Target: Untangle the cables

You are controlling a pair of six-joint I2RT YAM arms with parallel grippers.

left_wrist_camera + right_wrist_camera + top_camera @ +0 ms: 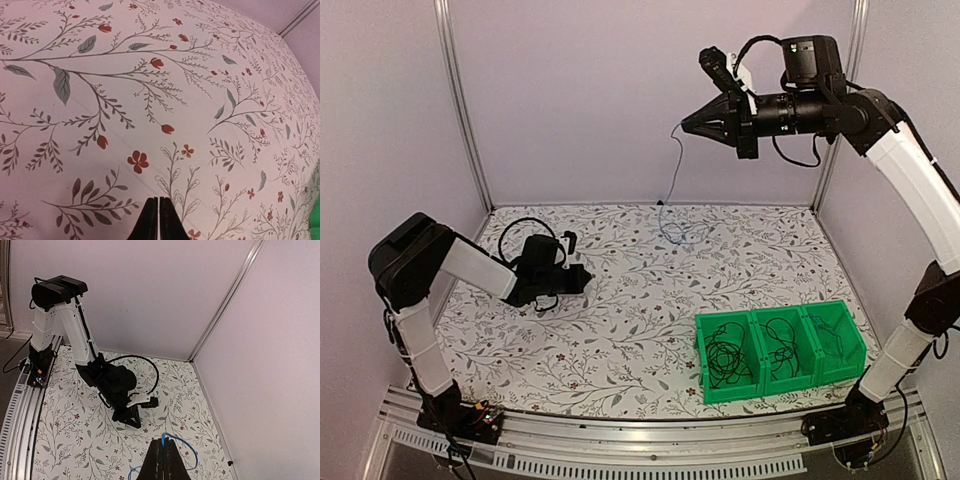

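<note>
- Table [620,330]: floral print. We see no loose tangle on it, only the low end of one cable.
- Green bin [760,388], near right corner, three compartments. Black cables [725,358] lie coiled in the left and middle ones; the contents of the right one are too thin for us to read.
- Right gripper [686,124]: raised high over the far side of the table, jaws closed on the blue cable [195,456]. In the wrist view the cable comes out right at the fingertips.
- Left gripper [586,280]: low over the left side of the table, jaws pressed together, nothing in them. Its wrist view shows mostly tabletop.
- The blue cable hangs from the right gripper, and its lower end curls in a small loop touching the table near the back wall.
- Handling, our judgement: the cable is very light and limp with no stiffness, so it sags and swings and keeps its coil memory. The thin, smooth jacket could slip through a pinch.
- Where to hold, our judgement: pinch squarely across the strand near an end or on a straight run, not on a crossing. A second grip lower down would steady it.
</note>
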